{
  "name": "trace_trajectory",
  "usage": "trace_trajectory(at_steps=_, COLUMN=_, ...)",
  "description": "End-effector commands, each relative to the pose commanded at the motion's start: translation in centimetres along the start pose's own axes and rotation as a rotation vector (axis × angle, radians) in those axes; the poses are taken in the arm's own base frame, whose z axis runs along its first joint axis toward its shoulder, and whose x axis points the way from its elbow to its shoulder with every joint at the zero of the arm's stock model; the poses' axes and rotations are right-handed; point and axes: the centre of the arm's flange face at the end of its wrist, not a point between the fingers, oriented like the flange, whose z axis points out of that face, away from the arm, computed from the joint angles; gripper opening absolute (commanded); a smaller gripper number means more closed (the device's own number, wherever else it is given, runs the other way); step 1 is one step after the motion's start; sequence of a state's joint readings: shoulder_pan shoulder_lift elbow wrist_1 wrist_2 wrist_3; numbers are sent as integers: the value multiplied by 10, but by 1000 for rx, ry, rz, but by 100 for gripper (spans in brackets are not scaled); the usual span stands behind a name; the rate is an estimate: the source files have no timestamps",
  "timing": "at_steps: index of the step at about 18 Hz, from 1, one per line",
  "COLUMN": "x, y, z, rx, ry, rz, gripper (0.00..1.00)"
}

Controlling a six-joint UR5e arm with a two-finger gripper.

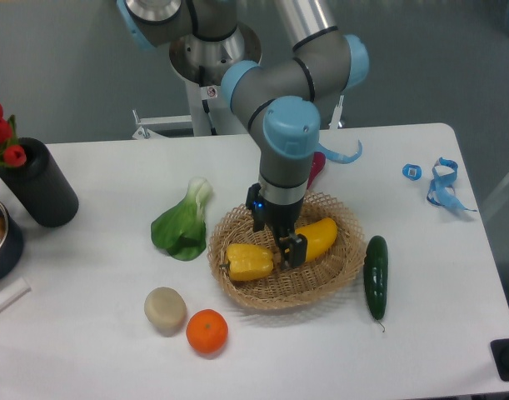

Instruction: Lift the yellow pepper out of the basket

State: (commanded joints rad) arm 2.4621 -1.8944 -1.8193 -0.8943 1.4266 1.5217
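The yellow pepper (249, 261) lies on its side in the left half of the round wicker basket (337, 271). My gripper (277, 242) points down above the basket, at the pepper's right end. Its jaws look open. One finger (294, 250) shows between the pepper and a smooth elongated yellow vegetable (318, 235). The other finger is above the pepper's upper right edge and in plain view. The pepper rests on the basket floor.
A green cucumber (376, 275) lies just right of the basket and a bok choy (182, 223) to its left. An orange (207, 330) and a pale round vegetable (165, 308) sit in front. A black vase with red tulips (39, 185) stands far left, and blue clips (441, 182) far right.
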Motion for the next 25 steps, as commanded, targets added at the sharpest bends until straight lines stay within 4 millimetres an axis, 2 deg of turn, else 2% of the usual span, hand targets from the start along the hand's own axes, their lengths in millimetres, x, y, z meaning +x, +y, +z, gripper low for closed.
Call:
trace_trajectory(at_steps=6, x=2, y=-11, z=25, rx=0, ry=43, rz=18, gripper=100)
trace_trajectory(at_steps=8, x=3, y=-20, z=31, rx=1, ry=50, rz=33, gripper=100)
trace_trajectory(at_steps=14, x=3, y=-19, z=52, rx=-3, ry=84, rz=31, gripper=100)
trace_trajectory(at_steps=19, x=5, y=-26, z=56, rx=-3, ry=90, rz=40, gripper=99)
trace_trajectory(at_steps=20, x=4, y=-26, z=55, rx=-4, ry=87, rz=40, gripper=92)
trace_trajectory(at_steps=23, x=1, y=-23, z=49, rx=-47, ry=72, rz=45, gripper=55)
trace_trajectory(at_steps=25, x=1, y=-17, z=43, rx=-130, ry=57, rz=53, gripper=40)
